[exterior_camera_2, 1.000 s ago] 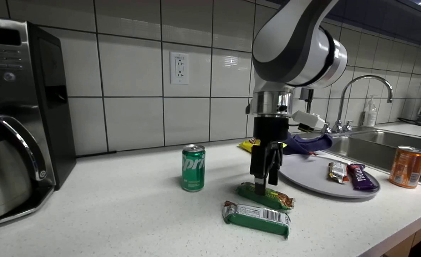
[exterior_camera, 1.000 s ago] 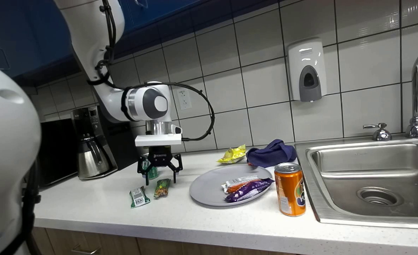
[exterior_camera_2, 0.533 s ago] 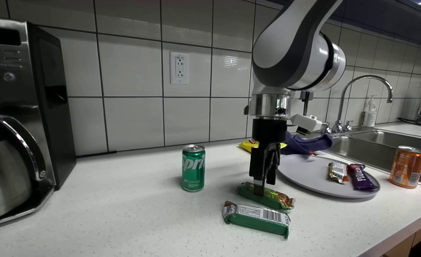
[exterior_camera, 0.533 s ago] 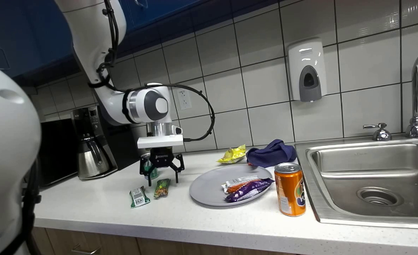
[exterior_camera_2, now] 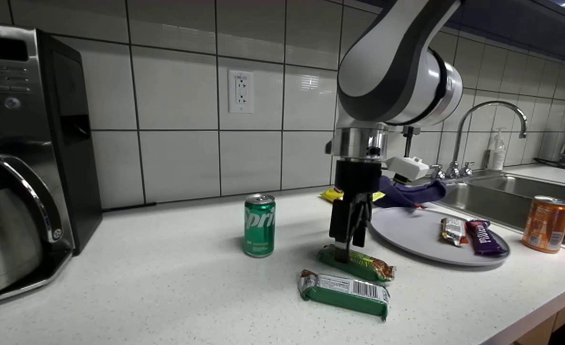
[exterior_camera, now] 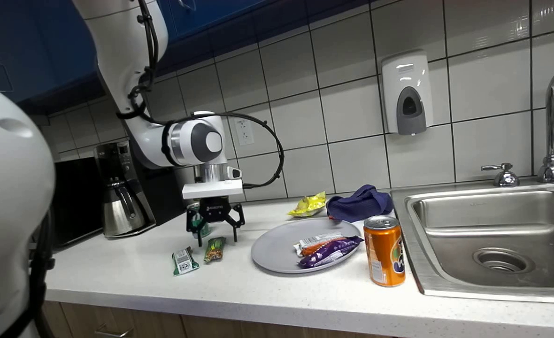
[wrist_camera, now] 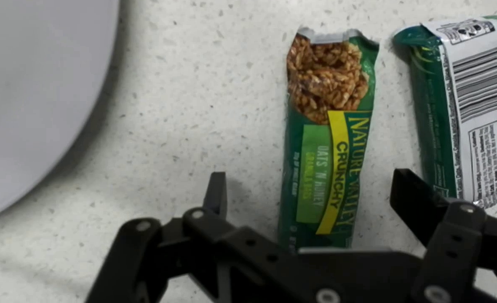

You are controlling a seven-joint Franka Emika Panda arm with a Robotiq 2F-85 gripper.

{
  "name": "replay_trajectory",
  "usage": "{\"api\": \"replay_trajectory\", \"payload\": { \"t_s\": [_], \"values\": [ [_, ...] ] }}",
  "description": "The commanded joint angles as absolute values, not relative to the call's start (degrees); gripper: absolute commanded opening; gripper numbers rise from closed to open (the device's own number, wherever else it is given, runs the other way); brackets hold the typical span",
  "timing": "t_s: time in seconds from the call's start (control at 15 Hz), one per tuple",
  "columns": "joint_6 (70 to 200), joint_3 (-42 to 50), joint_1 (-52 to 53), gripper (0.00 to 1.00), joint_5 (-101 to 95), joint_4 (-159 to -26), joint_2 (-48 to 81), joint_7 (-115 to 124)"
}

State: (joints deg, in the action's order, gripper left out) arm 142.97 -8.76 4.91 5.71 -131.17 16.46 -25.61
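My gripper (exterior_camera: 218, 241) points down, open and empty, over a green granola bar (wrist_camera: 328, 139) that lies on the white counter. In the wrist view the fingertips (wrist_camera: 310, 179) stand on either side of this bar, with a gap on each side. The bar's near end is hidden behind the gripper body. It shows in both exterior views (exterior_camera: 215, 249) (exterior_camera_2: 366, 266). Another green bar (wrist_camera: 476, 109) lies barcode-side up beside it, close to one finger; whether they touch I cannot tell. A grey plate (exterior_camera_2: 416, 235) holds a purple bar (exterior_camera_2: 484, 239) and a silver-and-orange bar (exterior_camera_2: 453, 231).
A green Sprite can (exterior_camera_2: 259, 225) stands behind the gripper. An orange can (exterior_camera: 384, 253) stands between plate and sink (exterior_camera: 415, 263). A yellow bag (exterior_camera: 308, 205) and a blue cloth (exterior_camera: 361, 204) lie by the tiled wall. A coffee maker (exterior_camera_2: 24, 143) stands at the counter's other end.
The gripper has come down slightly and shifted a little sideways over the granola bar. It stays open. The bars, plate and cans have not moved.
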Motion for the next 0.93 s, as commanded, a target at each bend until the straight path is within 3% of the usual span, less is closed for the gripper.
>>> {"api": "replay_trajectory", "payload": {
  "t_s": [0.0,0.87],
  "values": [
    [144.21,-9.53,5.24,1.0,3.92,-132.01,15.41,-22.57],
    [143.74,-9.07,6.79,1.0,-2.02,-133.78,13.25,-15.41]
  ]
}}
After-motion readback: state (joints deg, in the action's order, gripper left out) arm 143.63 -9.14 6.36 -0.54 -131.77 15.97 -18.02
